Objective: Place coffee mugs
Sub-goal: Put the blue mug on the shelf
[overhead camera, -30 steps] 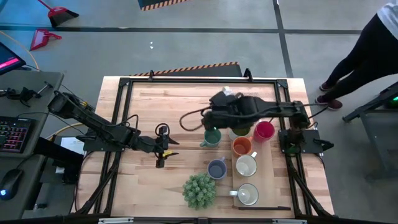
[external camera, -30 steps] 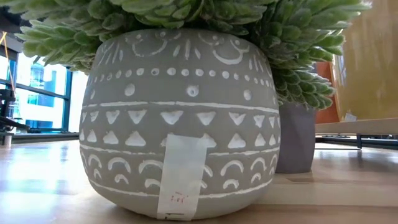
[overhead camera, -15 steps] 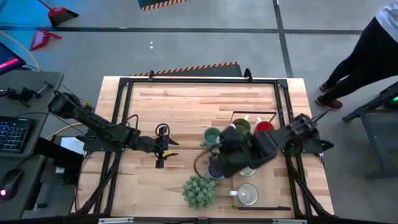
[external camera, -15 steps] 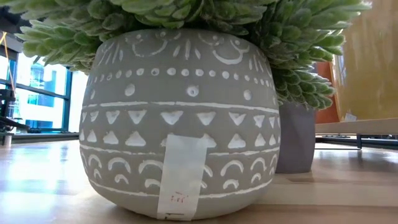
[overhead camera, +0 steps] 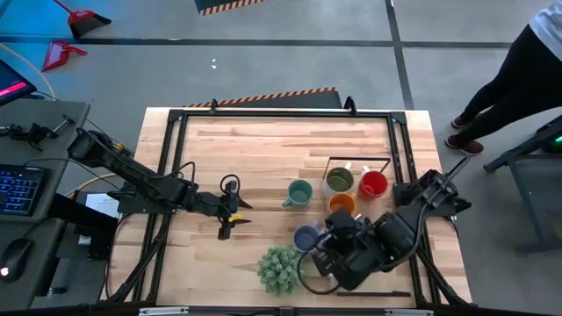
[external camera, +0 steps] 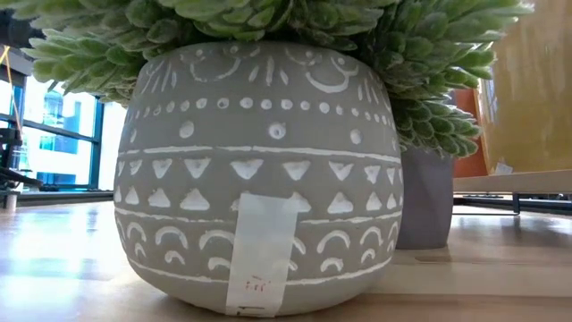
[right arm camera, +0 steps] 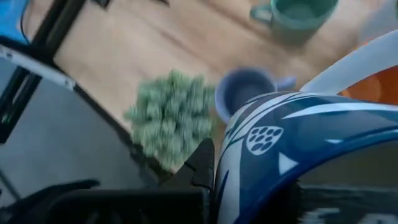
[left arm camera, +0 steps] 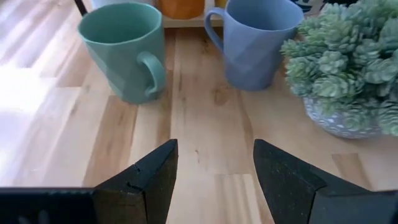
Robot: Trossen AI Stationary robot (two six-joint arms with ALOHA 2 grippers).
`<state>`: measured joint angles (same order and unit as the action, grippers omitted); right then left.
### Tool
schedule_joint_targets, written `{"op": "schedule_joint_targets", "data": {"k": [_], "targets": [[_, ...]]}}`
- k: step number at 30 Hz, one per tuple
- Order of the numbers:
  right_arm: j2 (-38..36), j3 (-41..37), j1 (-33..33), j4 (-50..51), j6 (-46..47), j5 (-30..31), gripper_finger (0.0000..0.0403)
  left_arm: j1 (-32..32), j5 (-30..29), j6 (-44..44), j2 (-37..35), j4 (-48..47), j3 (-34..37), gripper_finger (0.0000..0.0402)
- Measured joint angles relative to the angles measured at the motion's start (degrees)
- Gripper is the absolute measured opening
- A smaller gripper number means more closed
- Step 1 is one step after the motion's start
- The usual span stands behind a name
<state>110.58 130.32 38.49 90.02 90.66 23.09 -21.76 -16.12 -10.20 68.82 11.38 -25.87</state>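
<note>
My right gripper [overhead camera: 336,253] hovers over the near right of the table, shut on a white mug with a blue pattern [right arm camera: 298,143]. Its arm hides the other white mugs. Standing on their bases are the green mug [overhead camera: 299,193], olive mug [overhead camera: 339,181], red mug [overhead camera: 373,184], orange mug [overhead camera: 341,204] and blue-grey mug [overhead camera: 304,237]. My left gripper [left arm camera: 214,180] is open, low over the table's middle left, pointing at the green mug [left arm camera: 124,56] and blue-grey mug [left arm camera: 261,37]. My right gripper has the blue-patterned mug close in front of its wrist camera, with one dark finger [right arm camera: 202,168] against the mug's side. The mug itself hides the other finger and the exact part held. It is lifted clear of the table.
A spiky green plant in a grey patterned pot [overhead camera: 281,269] stands near the table's near edge, beside the blue-grey mug, and fills the low view [external camera: 259,170]. A black-framed tray [overhead camera: 358,159] surrounds the right-hand mugs. A person [overhead camera: 509,70] stands beyond the table's far right corner.
My right arm has swung from the far side of the mug group, over the mugs, toward the table's near edge, carrying its mug along. It now covers the near white mugs and has uncovered the olive and red ones.
</note>
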Motion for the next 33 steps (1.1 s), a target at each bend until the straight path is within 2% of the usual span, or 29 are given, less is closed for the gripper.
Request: {"op": "schedule_joint_targets", "data": {"k": [9, 16, 21, 24, 28, 33], "targets": [[0.0, 0.0, 7.4, 0.0, 8.4, -9.2, 0.001, 0.0, 2.7, -2.2, 0.0, 0.0, 0.0, 0.0197], [0.0, 0.0, 14.5, 0.0, 20.1, -9.0, 0.001, 0.0, 3.6, -3.3, 0.0, 0.1, 0.0, 0.0197], [0.0, -4.9, 17.3, -0.1, 26.4, -11.1, 0.001, 0.0, 3.6, -3.5, 0.0, 0.2, 0.0, 0.0197], [-0.1, -7.6, 17.7, 0.0, 29.6, -10.6, 0.001, 0.0, 3.8, -3.7, 0.0, 0.5, 0.0, 0.0197], [-0.6, -9.9, 17.3, -0.1, 31.4, -5.7, 0.001, 0.0, 6.1, -3.2, 0.0, 0.5, 0.0, 0.0197], [-2.2, -16.3, 16.2, 0.5, 34.0, -8.9, 0.001, 0.0, 8.6, -3.2, 0.0, 0.5, 0.0, 0.0197]]}}
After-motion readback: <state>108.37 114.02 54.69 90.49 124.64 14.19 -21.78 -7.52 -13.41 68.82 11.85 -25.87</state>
